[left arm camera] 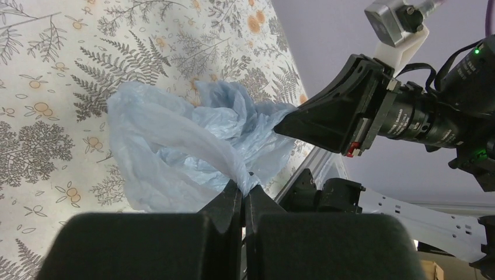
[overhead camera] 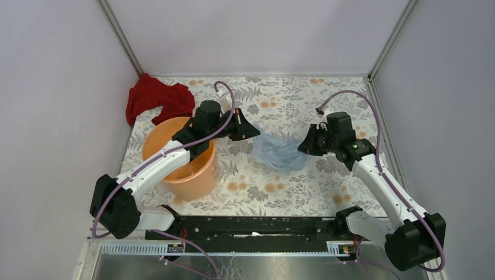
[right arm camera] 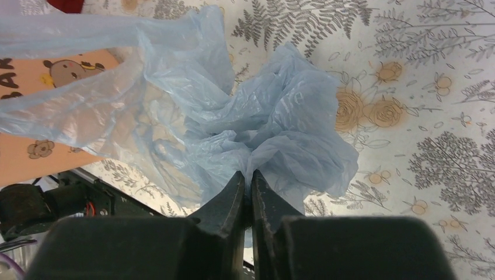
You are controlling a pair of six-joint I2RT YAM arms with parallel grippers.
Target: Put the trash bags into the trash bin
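Observation:
The pale blue trash bag (overhead camera: 280, 151) hangs crumpled between my two grippers above the middle of the table. My left gripper (overhead camera: 255, 132) is shut on the bag's left edge, and the film (left arm camera: 175, 151) bunches at its fingertips. My right gripper (overhead camera: 303, 146) is shut on the bag's right edge, and the wrinkled film (right arm camera: 274, 128) spreads out from its tips. The orange trash bin (overhead camera: 184, 160) stands upright at the left, under my left arm; its wall (right arm camera: 35, 122) shows through the film in the right wrist view.
A red cloth (overhead camera: 157, 100) lies in the far left corner behind the bin. Grey walls close the table on three sides. The black base rail (overhead camera: 251, 227) runs along the near edge. The floral tablecloth (overhead camera: 292, 99) covers the table.

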